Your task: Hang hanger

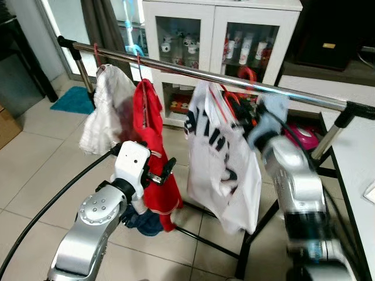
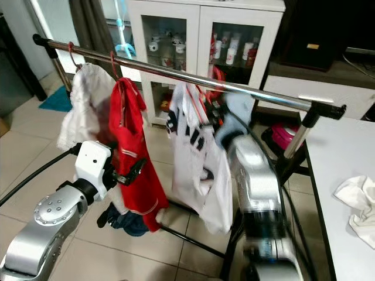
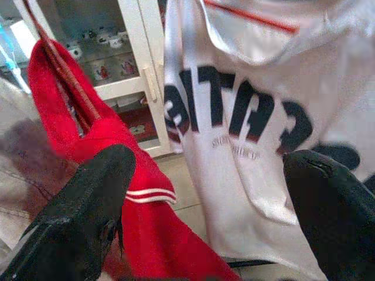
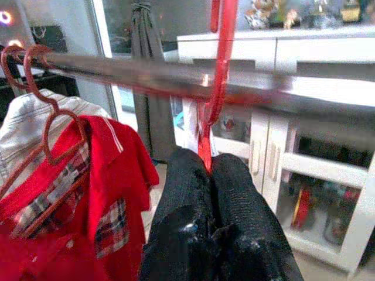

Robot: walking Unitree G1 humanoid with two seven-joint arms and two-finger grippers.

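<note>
The red hanger (image 4: pixel 218 76) carrying the white shirt (image 1: pixel 220 158) is pinched in the closed jaws of the right gripper (image 4: pixel 206 167), its hook raised against the rail (image 1: pixel 234 79), while the left gripper (image 3: pixel 205 199), jaws wide, is held near the red shirt (image 1: pixel 153 140).

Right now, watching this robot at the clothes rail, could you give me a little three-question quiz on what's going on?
1. True or false: the right gripper is shut on the red hanger at the rail.
2. Which garment hangs between the pale shirt and the white lettered shirt? A) blue jacket B) red shirt C) black coat
3. Fill in: the left gripper's fingers are ____, holding nothing.

Key: 1 true. 2 B, the red shirt. 3 open.
</note>
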